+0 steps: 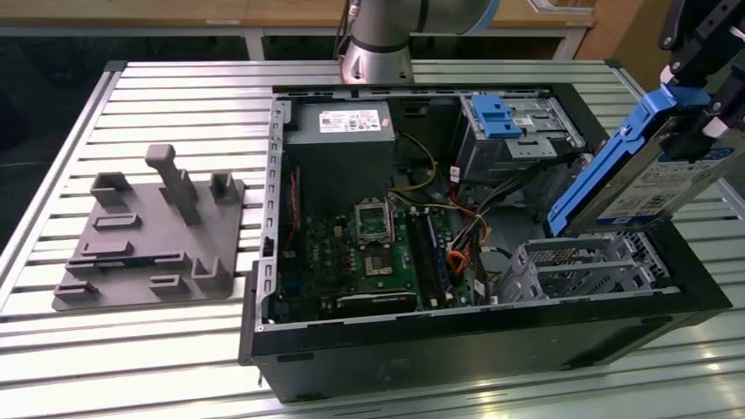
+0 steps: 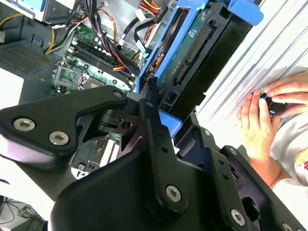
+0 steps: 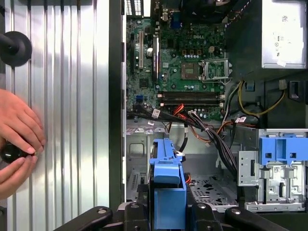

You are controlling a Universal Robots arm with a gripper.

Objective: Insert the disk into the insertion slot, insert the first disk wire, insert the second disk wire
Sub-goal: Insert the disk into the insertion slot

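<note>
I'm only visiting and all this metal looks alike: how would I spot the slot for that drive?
Find the open black computer case. At its corner on the exterior view's right, below the tilted blue-framed disk, sits the insertion slot, a low perforated silver cage. Unlike the taller cage beyond, it bears no blue latch.

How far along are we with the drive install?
Only the pick-up is finished. In hand: the gripper holds the disk tilted above the insertion slot, not yet in it. Left: seating the disk and plugging both wires, which lie loose inside the case.
</note>
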